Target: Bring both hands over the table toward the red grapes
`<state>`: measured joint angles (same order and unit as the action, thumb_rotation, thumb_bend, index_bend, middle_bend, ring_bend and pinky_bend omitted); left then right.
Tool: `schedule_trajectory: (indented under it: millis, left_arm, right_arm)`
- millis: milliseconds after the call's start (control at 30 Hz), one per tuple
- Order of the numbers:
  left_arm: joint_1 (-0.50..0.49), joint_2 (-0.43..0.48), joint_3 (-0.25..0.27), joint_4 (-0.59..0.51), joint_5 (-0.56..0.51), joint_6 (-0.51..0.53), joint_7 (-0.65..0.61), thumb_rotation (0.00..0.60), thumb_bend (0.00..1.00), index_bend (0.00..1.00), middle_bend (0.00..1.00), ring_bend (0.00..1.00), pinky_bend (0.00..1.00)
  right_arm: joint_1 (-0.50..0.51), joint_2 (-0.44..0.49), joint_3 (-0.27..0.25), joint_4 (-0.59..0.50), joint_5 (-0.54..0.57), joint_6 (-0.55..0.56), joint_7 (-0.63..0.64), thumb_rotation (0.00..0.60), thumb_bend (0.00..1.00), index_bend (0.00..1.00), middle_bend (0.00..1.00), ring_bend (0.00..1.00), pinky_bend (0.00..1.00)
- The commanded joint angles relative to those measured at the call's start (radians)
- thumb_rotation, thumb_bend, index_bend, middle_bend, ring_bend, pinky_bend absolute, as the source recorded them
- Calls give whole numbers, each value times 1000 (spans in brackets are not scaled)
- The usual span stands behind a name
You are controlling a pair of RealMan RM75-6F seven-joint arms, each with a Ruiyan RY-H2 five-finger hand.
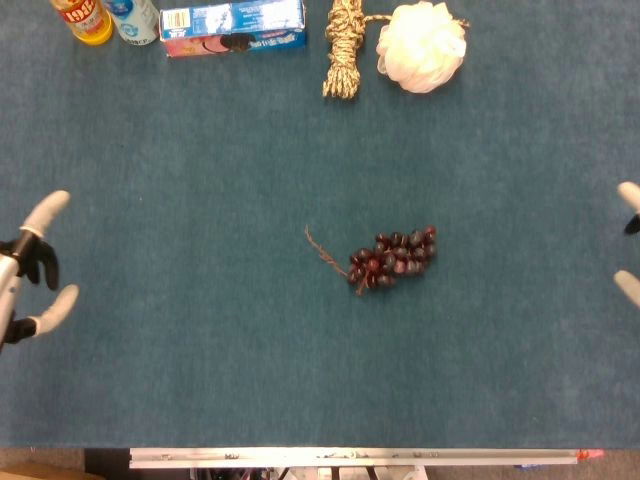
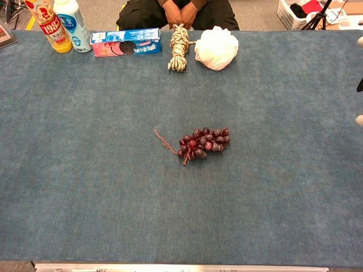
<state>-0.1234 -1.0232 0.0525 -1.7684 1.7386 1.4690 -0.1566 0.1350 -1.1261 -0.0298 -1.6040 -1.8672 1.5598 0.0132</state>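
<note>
A bunch of red grapes with a thin brown stem lies near the middle of the blue-green table; the chest view shows the red grapes too. My left hand enters at the left edge of the head view, its white fingers spread apart and holding nothing, far left of the grapes. My right hand shows only as two white fingertips at the right edge, spread and empty, far right of the grapes; the chest view catches a sliver of the right hand at its right border.
Along the far edge stand a yellow bottle, a white bottle, a cookie box, a coil of rope and a white bath pouf. A seated person is behind the table. The metal front edge runs below.
</note>
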Motion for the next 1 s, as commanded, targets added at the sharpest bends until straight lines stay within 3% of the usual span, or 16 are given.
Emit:
schedule_trajectory:
  millis: [33, 200, 400, 567, 1000]
  left_arm:
    - [-25, -15, 7, 23, 40, -6, -39, 600, 535, 0, 764, 752, 861]
    - [-44, -58, 16, 52, 77, -8, -65, 600, 577, 0, 858, 884, 965]
    - [-69, -121, 11, 74, 111, 3, -98, 600, 598, 0, 892, 948, 993]
    - [-87, -170, 5, 91, 139, 36, -154, 600, 649, 0, 920, 992, 1000]
    - [-142, -181, 65, 92, 231, 12, -192, 600, 658, 0, 931, 1000, 1000]
  right_arm:
    - [32, -19, 0, 10, -48, 0, 13, 600, 278, 0, 610, 559, 560]
    - [73, -54, -2, 13, -114, -5, 20, 600, 385, 0, 805, 757, 763]
    - [120, -104, -10, 8, -171, -33, 16, 600, 544, 0, 981, 986, 974]
    - [156, -128, -24, -5, -208, -69, 0, 600, 650, 0, 1000, 1000, 1000]
    - [213, -160, -68, -42, -252, -137, -18, 600, 654, 0, 1000, 1000, 1000]
